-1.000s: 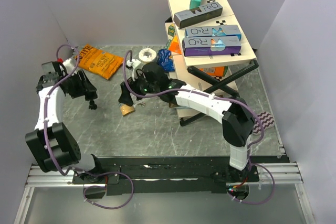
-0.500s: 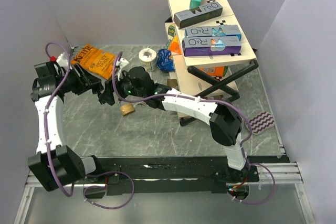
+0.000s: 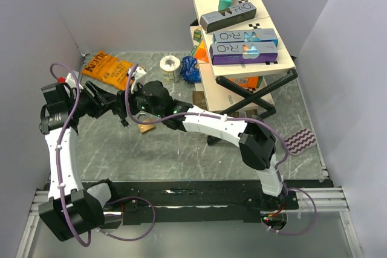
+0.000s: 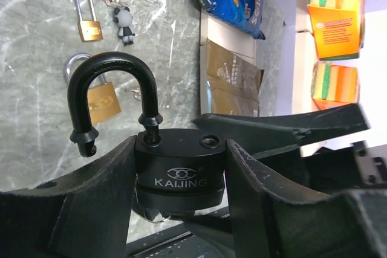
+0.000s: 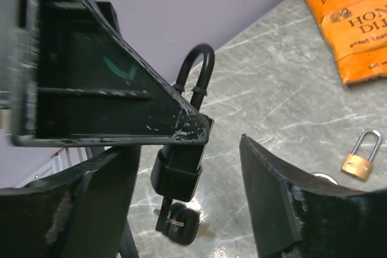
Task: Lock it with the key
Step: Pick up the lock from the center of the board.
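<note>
A black KAIJING padlock (image 4: pixel 178 161) is clamped by its body between the fingers of my left gripper (image 4: pixel 180 149), which is shut on it. Its shackle (image 4: pixel 112 83) stands raised, with one leg out of its hole. A black-headed key (image 5: pixel 181 225) hangs from the underside of the padlock (image 5: pixel 178 170). My right gripper (image 5: pixel 190 197) is open, one finger on each side of the lock body and key, touching neither. In the top view both grippers meet at the left of the table, left gripper (image 3: pixel 115 108) and right gripper (image 3: pixel 130 98).
Two brass padlocks (image 4: pixel 91 28) (image 4: pixel 103 101) and a small figure keychain (image 4: pixel 125 23) lie on the marble top below. An orange chip bag (image 3: pixel 112 69) lies at the back left, with a tape roll (image 3: pixel 169 64) and a blue bag (image 3: pixel 190 67) to its right. Stacked boxes on a stand (image 3: pixel 242 34) fill the right.
My right arm swung left until its jaws came around the held padlock, and they have narrowed a little. My left arm brought the padlock up and toward it.
</note>
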You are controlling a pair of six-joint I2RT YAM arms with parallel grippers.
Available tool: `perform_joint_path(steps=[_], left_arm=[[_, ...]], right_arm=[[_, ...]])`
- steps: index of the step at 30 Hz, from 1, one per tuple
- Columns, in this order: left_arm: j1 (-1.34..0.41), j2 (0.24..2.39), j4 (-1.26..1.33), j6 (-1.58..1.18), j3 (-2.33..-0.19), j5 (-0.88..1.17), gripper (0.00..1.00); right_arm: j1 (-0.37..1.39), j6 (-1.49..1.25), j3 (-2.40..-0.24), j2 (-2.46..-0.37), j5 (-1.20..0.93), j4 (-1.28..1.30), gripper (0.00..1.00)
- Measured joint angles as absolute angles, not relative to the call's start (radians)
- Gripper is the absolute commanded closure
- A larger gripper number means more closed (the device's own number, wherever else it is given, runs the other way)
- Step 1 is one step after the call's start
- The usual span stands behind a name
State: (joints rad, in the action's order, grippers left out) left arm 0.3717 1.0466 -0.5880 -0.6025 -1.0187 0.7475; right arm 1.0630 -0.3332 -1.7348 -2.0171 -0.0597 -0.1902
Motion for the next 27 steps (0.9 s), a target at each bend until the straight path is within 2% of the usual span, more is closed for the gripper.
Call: perform_joint_path(steps=[6, 9, 10, 13, 15, 18, 19, 20, 21, 22, 24, 25, 27], left_arm=[[0.372, 0.987, -0.556, -0.662, -1.008, 0.746, 0.99], [0.372, 0.959, -0.526, -0.697, -0.997, 0.746, 0.99], [0.372, 0.954, -0.517, -0.705, -0.994, 0.746, 0.99], [0.372, 0.947, -0.498, -0.726, -0.985, 0.744, 0.99], [0.372, 0.947, -0.493, -0.732, -0.98, 0.744, 0.99], [0.372, 0.943, -0.482, -0.741, -0.971, 0.746, 0.99], [0.372, 0.941, -0.479, -0.745, -0.968, 0.744, 0.96], [0.372, 0.94, -0.477, -0.746, -0.968, 0.744, 0.91], [0.372, 0.939, -0.477, -0.746, -0.968, 0.744, 0.76], [0.372, 0.937, -0.476, -0.746, -0.968, 0.744, 0.63], [0.372, 0.937, -0.477, -0.745, -0.968, 0.744, 0.49], [0.372, 0.937, -0.478, -0.744, -0.968, 0.744, 0.35], [0.372, 0.937, -0.485, -0.734, -0.968, 0.745, 0.23]], right_arm=[[1.082, -0.324, -1.735, -2.033, -0.031, -0.194, 0.29], [1.086, -0.324, -1.735, -2.035, -0.023, -0.194, 0.36], [1.087, -0.323, -1.735, -2.035, -0.02, -0.195, 0.43], [1.089, -0.323, -1.734, -2.035, -0.017, -0.196, 0.56], [1.093, -0.323, -1.734, -2.035, -0.015, -0.199, 0.62], [1.097, -0.329, -1.734, -2.035, -0.003, -0.199, 0.75], [1.097, -0.327, -1.734, -2.035, -0.002, -0.198, 0.89], [1.097, -0.325, -1.734, -2.035, 0.0, -0.198, 0.95], [1.097, -0.324, -1.734, -2.035, -0.001, -0.2, 1.0], [1.097, -0.324, -1.734, -2.035, -0.001, -0.201, 1.0], [1.097, -0.32, -1.734, -2.035, -0.002, -0.202, 1.0], [1.097, -0.318, -1.734, -2.035, -0.004, -0.202, 1.0], [1.097, -0.315, -1.726, -2.034, -0.009, -0.211, 1.0]])
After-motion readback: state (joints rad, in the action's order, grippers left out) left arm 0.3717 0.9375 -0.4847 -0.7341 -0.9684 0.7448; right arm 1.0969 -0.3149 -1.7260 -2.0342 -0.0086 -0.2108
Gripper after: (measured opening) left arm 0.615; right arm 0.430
